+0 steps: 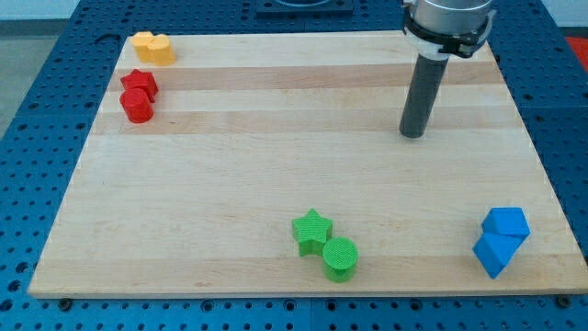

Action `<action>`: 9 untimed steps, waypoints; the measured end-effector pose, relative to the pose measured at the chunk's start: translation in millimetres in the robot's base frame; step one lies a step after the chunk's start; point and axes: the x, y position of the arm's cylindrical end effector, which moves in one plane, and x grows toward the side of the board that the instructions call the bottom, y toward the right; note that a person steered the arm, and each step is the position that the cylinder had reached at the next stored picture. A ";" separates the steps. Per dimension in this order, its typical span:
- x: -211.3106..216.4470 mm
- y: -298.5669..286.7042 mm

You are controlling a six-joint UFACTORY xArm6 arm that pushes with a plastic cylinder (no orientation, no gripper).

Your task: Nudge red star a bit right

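The red star (140, 84) lies near the board's upper left, touching a red cylinder (138, 106) just below it. My tip (412, 134) stands on the board at the upper right, far to the right of the red star, with nothing touching it.
Two yellow blocks (153, 47) sit at the top left corner. A green star (311, 230) and a green cylinder (340, 258) touch near the bottom middle. Two blue blocks (501, 239) sit at the bottom right. The wooden board (276, 165) lies on a blue pegboard.
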 end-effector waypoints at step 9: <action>-49.0 -441.0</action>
